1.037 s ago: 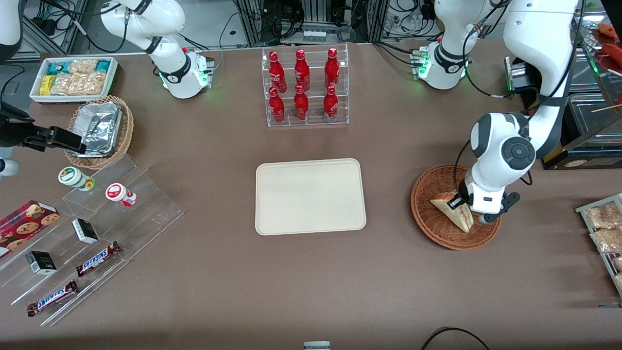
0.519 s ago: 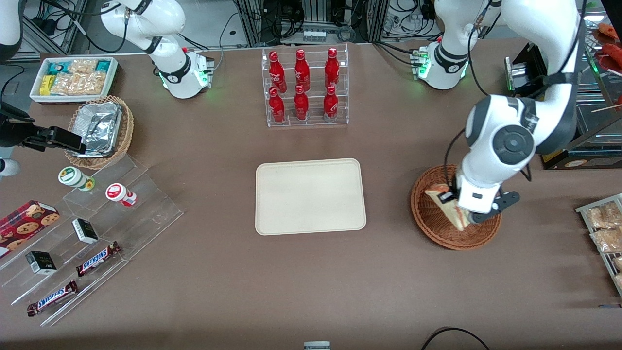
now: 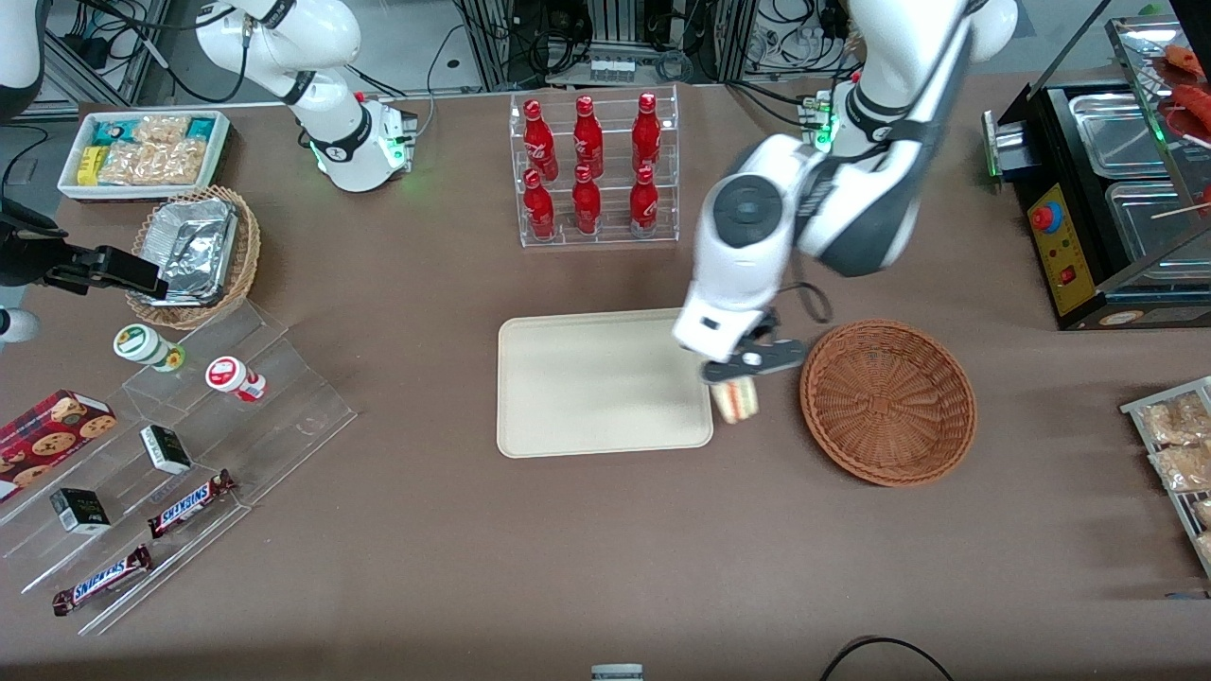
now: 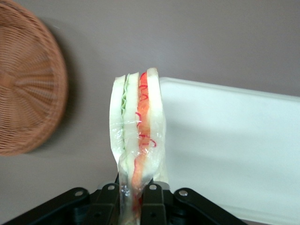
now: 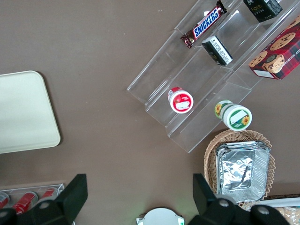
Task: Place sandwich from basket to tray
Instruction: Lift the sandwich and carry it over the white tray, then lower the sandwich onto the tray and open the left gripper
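My left gripper (image 3: 733, 378) is shut on the sandwich (image 3: 736, 401), a pale wedge with red and green filling in clear wrap. It holds the sandwich in the air at the edge of the cream tray (image 3: 587, 378) that faces the basket. The reddish-brown wicker basket (image 3: 887, 401) has nothing in it and sits toward the working arm's end of the table. In the left wrist view the fingers (image 4: 153, 202) clamp the sandwich (image 4: 138, 136) by its narrow end, with the tray (image 4: 234, 150) and the basket (image 4: 28, 93) on either side of it.
A clear rack of red bottles (image 3: 594, 170) stands farther from the front camera than the tray. A tan basket with foil containers (image 3: 194, 253), a white snack bin (image 3: 142, 151) and an acrylic stand with snacks (image 3: 170, 454) lie toward the parked arm's end. A metal warmer (image 3: 1107, 189) stands at the working arm's end.
My gripper has lifted the sandwich out of the basket and carried it sideways to the tray's edge. The basket is left with nothing in it.
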Robot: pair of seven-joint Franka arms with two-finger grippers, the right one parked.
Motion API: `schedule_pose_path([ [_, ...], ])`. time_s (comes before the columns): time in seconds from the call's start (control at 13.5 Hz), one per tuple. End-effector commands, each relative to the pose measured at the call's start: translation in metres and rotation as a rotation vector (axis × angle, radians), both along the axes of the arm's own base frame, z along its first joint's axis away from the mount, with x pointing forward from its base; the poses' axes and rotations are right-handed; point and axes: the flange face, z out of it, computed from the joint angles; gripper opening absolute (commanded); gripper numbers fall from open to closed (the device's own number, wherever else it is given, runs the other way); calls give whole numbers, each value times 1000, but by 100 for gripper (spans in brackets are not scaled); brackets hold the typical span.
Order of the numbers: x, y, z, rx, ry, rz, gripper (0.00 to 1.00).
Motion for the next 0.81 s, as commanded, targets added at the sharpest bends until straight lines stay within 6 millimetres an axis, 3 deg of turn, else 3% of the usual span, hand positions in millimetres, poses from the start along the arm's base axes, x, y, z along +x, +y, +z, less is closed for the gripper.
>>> schedule_pose_path([
  [0.0,0,-53,-22,17,-13,-27,0],
  [0.37,-25,-127,-61,0,-30,-127,0],
  [0.74,-39,-158,-111,-39,-71,-197,0],
])
